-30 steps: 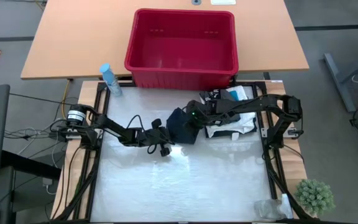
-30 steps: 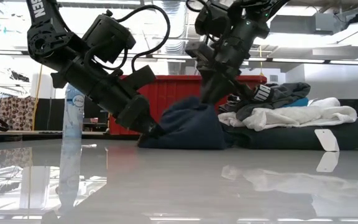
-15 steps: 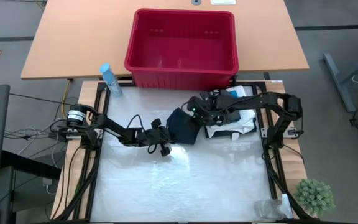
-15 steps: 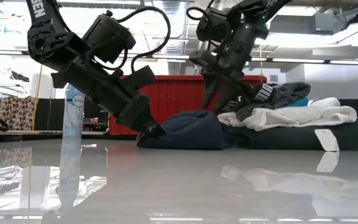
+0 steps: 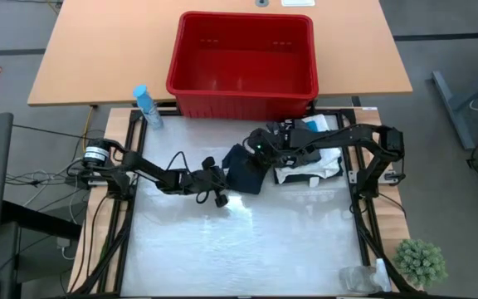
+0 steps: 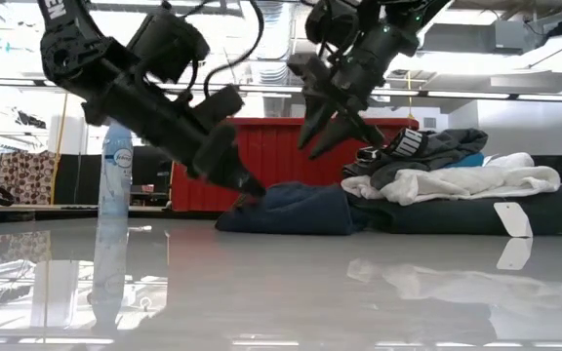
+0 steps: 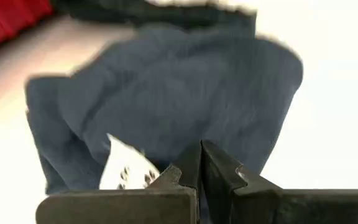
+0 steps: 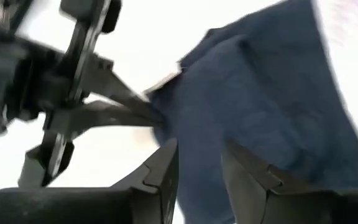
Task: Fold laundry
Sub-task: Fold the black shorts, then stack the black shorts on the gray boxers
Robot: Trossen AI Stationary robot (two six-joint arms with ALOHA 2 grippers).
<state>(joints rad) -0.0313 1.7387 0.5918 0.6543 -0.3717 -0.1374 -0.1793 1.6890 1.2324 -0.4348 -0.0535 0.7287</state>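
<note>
Two grippers meet over one dark navy garment [image 5: 244, 169], which lies bunched on the table [image 5: 247, 241] just in front of the red basket [image 5: 243, 54]. The left gripper [image 6: 250, 188] has its fingers pressed fully together on the garment's near edge, beside a small white label [image 7: 126, 169], likely pinning that edge so the cloth can be pulled out flat. The right gripper [image 6: 322, 132] hovers clear above the same garment with its fingers partly spread and nothing between them, apparently free to pick a fresh hold. The rest of the laundry, a pile of white, grey, teal and black pieces [image 6: 457, 185], sits touching the navy garment on the side away from the left gripper, also near the basket's front wall.
</note>
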